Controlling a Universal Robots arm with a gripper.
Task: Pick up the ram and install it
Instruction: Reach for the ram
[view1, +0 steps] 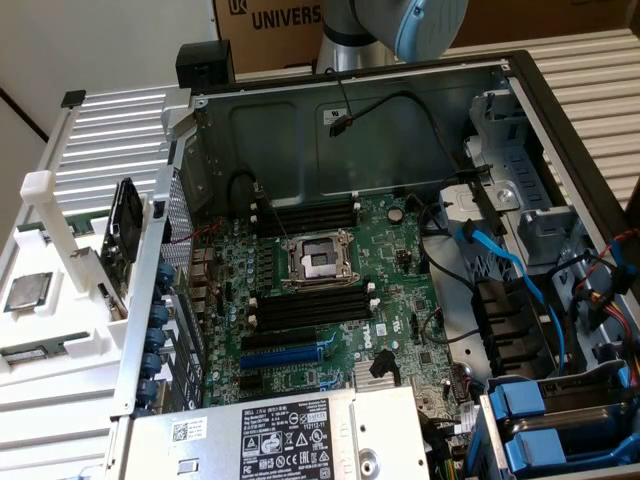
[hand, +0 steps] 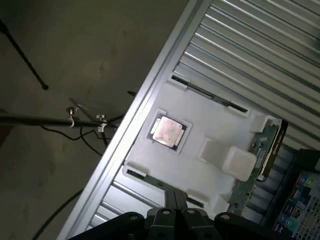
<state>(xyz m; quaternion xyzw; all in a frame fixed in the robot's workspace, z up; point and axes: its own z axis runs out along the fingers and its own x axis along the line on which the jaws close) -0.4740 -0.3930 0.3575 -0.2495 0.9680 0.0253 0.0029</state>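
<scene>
the gripper (hand: 175, 194) hovers above a white holder (hand: 210, 120), fingers (hand: 170, 201) pressed together, holding nothing. the ram (hand: 264, 150) stands on edge at two opposite sides of the holder, probably so fingers can pinch it. farther off, black memory slots (view1: 300, 312) face upward.

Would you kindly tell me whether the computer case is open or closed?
Open: the computer case has no side panel on, leaving its motherboard exposed.

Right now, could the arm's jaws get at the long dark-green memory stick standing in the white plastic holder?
Probably yes. The long dark-green memory stick stands on edge in the white plastic holder, with nothing covering it. The gripper hangs above the holder, though its jaws are shut.
</scene>
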